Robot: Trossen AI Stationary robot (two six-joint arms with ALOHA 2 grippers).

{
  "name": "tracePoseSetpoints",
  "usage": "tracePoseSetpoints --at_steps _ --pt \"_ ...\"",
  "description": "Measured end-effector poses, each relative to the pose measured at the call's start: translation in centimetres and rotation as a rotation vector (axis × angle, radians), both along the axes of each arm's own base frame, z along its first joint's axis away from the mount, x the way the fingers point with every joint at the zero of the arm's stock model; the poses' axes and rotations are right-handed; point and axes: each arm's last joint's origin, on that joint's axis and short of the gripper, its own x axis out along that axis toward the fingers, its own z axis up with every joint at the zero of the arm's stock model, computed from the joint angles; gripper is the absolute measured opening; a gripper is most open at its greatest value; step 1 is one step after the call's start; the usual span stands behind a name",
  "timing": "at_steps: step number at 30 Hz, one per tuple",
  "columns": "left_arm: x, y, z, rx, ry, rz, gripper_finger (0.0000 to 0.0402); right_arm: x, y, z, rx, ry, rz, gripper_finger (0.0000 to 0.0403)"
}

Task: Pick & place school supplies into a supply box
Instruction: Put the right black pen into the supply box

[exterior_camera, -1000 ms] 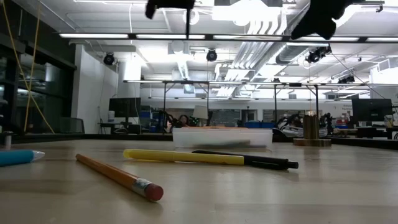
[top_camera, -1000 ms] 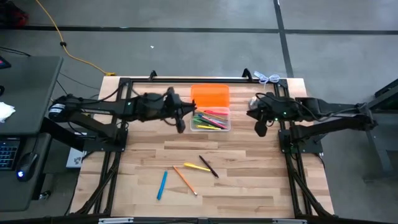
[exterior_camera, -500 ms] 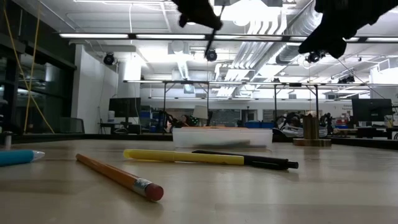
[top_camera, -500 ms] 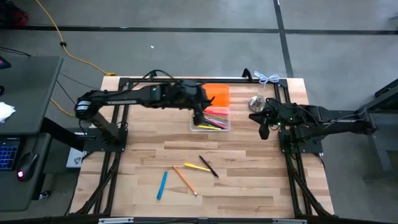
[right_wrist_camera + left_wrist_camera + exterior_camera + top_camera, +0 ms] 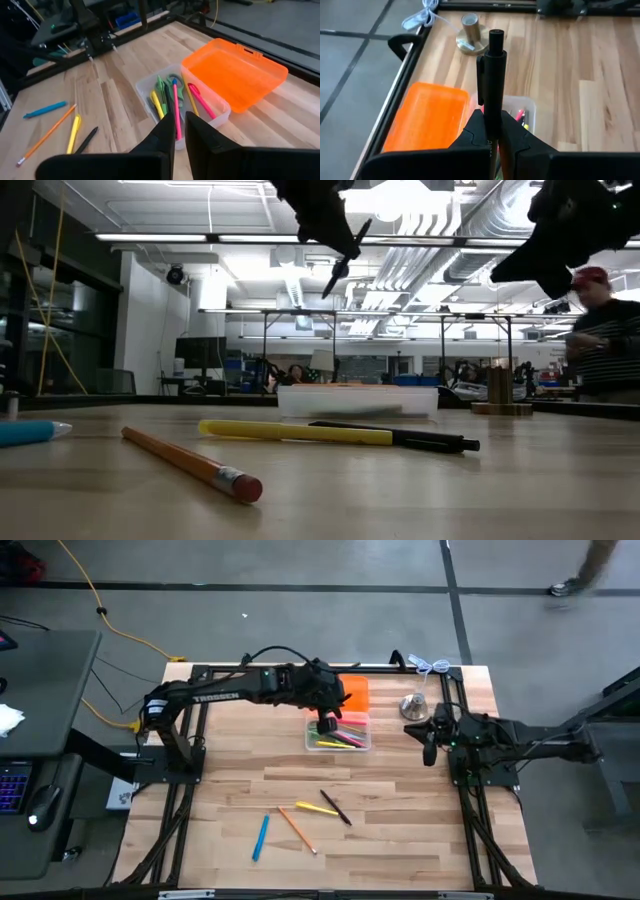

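The left gripper (image 5: 492, 131), above the supply box (image 5: 339, 733), holds a black pen (image 5: 492, 75): light, stiff, smooth, best gripped mid-barrel. The right gripper (image 5: 180, 131) waits, nearly closed, empty.

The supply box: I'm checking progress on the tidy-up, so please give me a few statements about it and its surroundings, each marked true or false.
1. The left gripper holds a black pen above the supply box. True.
2. The orange lid covers the box. False: it lies open beside the box.
3. Four supplies remain on the table. True: a blue pen, a pencil, a yellow pen and a black pen.
4. The right gripper holds scissors. False: it is shut on nothing.
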Motion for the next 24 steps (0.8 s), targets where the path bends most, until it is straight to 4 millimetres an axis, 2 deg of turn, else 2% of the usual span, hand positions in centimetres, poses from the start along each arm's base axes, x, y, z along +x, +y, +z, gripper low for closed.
tracePoseSetpoints --at_steps 9,11,19,24 --pt "0.9 0.7 -1.5 -0.013 0.046 -0.030 0.0035 -1.0 0.0 -0.9 -0.003 -0.087 -0.015 0.0017" --pt "0.9 0.8 -2.7 -0.033 0.111 -0.032 0.0035 -1.0 0.0 -1.2 0.005 -0.107 -0.018 0.0017" --pt "3.0 1.0 -6.0 -0.042 0.173 -0.076 0.0035 -0.6 0.0 -3.1 0.056 -0.155 -0.020 0.0019" --pt "3.9 1.2 -7.9 -0.041 0.215 -0.088 0.0039 -0.5 0.0 -3.5 0.056 -0.160 -0.022 0.0020"
